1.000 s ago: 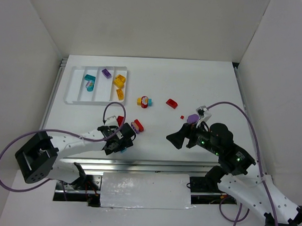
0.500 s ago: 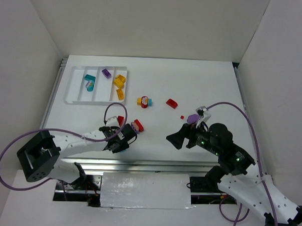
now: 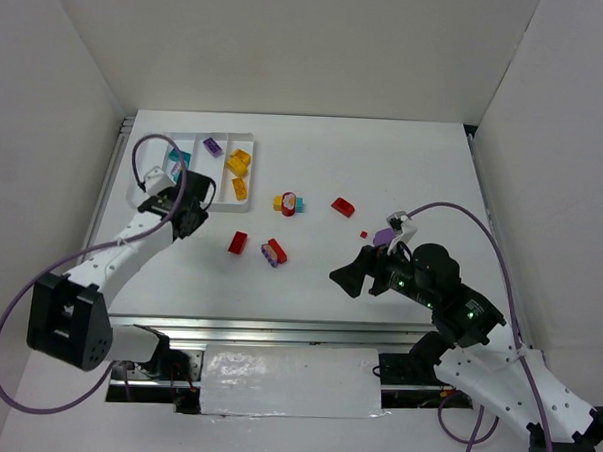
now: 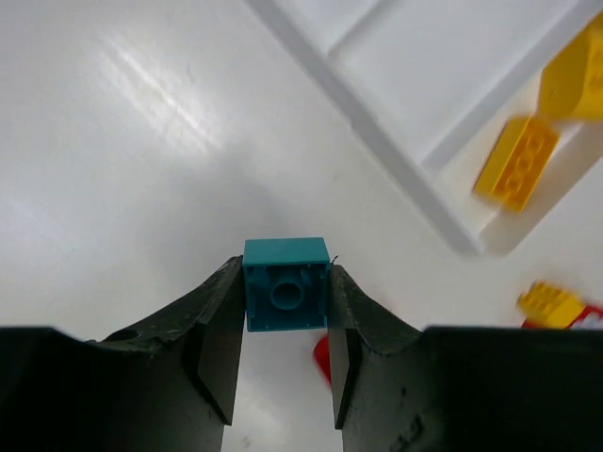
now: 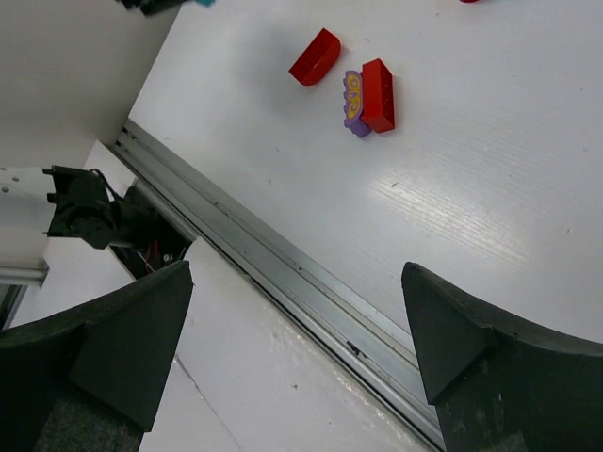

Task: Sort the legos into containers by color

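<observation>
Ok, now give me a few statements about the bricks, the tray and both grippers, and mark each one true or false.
1. The left gripper is shut on a teal brick. True.
2. The right gripper holds a red brick. False: it is open and holds nothing, hanging above the table.
3. Yellow bricks lie in the compartment of the tray that is furthest right in the top view. True.
4. Every red brick is already in the tray. False: a red brick lies on the table in front of the tray, and other red ones lie further right.
</observation>
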Controlling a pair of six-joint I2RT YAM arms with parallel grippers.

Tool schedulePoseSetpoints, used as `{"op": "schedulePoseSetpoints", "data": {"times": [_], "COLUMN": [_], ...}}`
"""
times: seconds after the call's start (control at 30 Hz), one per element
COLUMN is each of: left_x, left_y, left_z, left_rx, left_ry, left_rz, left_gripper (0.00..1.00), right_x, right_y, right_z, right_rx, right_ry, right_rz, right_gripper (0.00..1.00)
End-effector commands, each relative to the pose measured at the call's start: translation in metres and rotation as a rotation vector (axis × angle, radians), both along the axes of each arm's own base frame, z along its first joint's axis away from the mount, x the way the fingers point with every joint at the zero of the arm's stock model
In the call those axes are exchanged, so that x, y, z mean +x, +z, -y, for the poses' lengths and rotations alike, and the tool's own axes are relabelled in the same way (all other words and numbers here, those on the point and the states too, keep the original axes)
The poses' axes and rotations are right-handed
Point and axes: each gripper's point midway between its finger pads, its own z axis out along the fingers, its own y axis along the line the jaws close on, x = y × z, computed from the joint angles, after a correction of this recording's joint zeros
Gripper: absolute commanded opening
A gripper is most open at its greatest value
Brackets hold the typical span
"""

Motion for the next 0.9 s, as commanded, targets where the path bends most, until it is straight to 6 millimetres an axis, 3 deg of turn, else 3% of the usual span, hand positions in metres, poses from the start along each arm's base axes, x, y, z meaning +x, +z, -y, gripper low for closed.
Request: {"op": "schedulePoseSetpoints", "data": {"times": [0.0,0.03,0.07,0.1,0.13,0.17,0.2,0.23,0.27,0.33,0.4,0.5,0.53,0.6,0.73,0.83,0.87], "left_x": [0.046,0.055,0.063,0.08,0.088,0.095,0.111,0.118,0.13,0.138,0.146,0.154,0.156,0.157,0.152,0.145,0.144], "left_y": [0.021,0.006,0.004,0.012,-0.004,-0.007,0.002,-0.014,-0.008,-0.026,-0.029,-0.039,-0.038,-0.037,-0.021,-0.005,0.01], "left_z": [-0.04,-0.049,-0.066,-0.07,-0.076,-0.087,-0.09,-0.093,-0.098,-0.099,-0.106,-0.111,-0.111,-0.11,-0.113,-0.11,-0.107], "left_rx": [0.082,0.092,0.097,0.076,0.08,0.081,0.079,0.08,0.083,0.091,0.095,0.081,0.08,0.081,0.093,0.099,0.104], "left_ry": [0.063,0.089,0.127,0.138,0.148,0.165,0.171,0.17,0.17,0.165,0.17,0.16,0.162,0.155,0.173,0.162,0.156], "left_rz": [0.035,-0.014,-0.028,-0.009,-0.056,-0.066,-0.044,-0.085,-0.073,-0.116,-0.121,-0.127,-0.122,-0.11,-0.09,-0.064,-0.037], "left_gripper": [0.01,0.01,0.0,0.0,0.0,0.0,0.0,0.01,0.02,0.05,0.11,0.3,0.45,0.59,1.0,1.0,1.0], "right_x": [0.006,0.006,0.006,0.007,0.007,0.006,0.007,0.006,0.007,0.006,0.006,0.005,0.005,0.006,0.007,0.01,0.013], "right_y": [0.004,0.003,0.002,-0.001,-0.002,-0.003,-0.005,-0.007,-0.008,-0.008,-0.009,-0.015,-0.017,-0.019,-0.017,-0.017,-0.02], "right_z": [-0.006,-0.006,-0.007,-0.008,-0.008,-0.01,-0.011,-0.011,-0.012,-0.013,-0.016,-0.021,-0.021,-0.022,-0.024,-0.027,-0.027], "right_rx": [0.013,0.007,0.008,0.004,0.003,0.004,-0.002,-0.003,-0.002,0.003,0.018,0.02,0.017,0.011,0.019,0.026,0.023], "right_ry": [0.014,0.016,0.021,0.021,0.024,0.032,0.035,0.04,0.041,0.045,0.06,0.079,0.08,0.081,0.082,0.081,0.065], "right_rz": [0.029,0.031,0.03,0.025,0.025,0.022,0.017,0.015,0.012,0.009,0.007,-0.011,-0.017,-0.025,-0.025,-0.03,-0.038], "right_gripper": [1.0,1.0,1.0,1.0,1.0,1.0,1.0,1.0,1.0,1.0,1.0,1.0,1.0,0.99,1.0,1.0,1.0]}}
